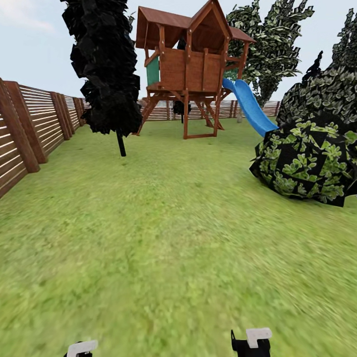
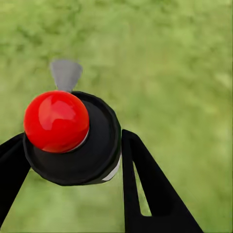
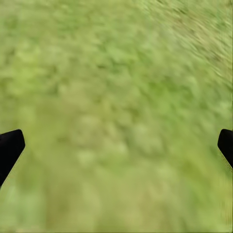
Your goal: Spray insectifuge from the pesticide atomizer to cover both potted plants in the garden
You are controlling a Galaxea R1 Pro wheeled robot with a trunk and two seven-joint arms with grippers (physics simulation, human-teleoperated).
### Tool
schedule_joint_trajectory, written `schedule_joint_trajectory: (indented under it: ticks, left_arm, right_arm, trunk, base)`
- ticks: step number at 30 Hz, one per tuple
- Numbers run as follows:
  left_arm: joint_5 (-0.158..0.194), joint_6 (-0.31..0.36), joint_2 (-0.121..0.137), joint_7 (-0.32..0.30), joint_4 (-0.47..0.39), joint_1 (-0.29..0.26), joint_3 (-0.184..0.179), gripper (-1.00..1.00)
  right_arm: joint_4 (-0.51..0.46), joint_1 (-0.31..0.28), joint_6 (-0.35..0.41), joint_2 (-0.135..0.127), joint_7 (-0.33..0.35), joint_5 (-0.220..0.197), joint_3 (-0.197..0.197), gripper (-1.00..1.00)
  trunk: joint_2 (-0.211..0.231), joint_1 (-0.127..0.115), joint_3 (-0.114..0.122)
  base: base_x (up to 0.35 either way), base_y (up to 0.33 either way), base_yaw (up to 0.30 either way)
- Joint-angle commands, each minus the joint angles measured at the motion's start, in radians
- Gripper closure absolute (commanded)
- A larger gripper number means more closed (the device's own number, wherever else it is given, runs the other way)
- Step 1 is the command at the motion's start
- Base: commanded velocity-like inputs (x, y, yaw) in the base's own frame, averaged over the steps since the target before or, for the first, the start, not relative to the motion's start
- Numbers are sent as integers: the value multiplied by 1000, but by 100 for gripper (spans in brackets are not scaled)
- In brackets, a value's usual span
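Note:
In the left wrist view the pesticide atomizer (image 2: 99, 145) is seen from above: a round black head with a red knob (image 2: 56, 120) and a grey trigger (image 2: 65, 74) pointing away. My left gripper (image 2: 70, 153) is shut on it, one black finger (image 2: 145, 184) pressed against each side, over the lawn. My right gripper (image 3: 116, 145) is open, its fingertips (image 3: 9, 148) far apart with only blurred grass between them. The potted plants are out of view.
Green lawn (image 1: 163, 238) stretches ahead. A wooden slat fence (image 1: 34, 129) runs along the left. A wooden playhouse (image 1: 191, 64) with a blue slide (image 1: 250, 106) stands at the far end, with a dark tree (image 1: 106, 69) to its left and a large bush (image 1: 310, 158) on the right.

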Motion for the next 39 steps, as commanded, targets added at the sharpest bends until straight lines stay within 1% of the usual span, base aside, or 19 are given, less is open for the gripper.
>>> schedule_joint_trajectory:
  ticks: [1, 39]
  left_arm:
    - [10, -3, 0, -3, 1, 0, -8, 100]
    - [11, -2, -1, -3, 0, 6, -8, 100]
  right_arm:
    - [1, -1, -1, 0, -8, 11, -2, -100]
    - [1, -1, -1, 3, -9, 9, -2, -100]
  trunk:
    - [0, 0, -1]
    - [0, 0, -1]
  base:
    - [339, 0, 0]
    - [339, 0, 0]
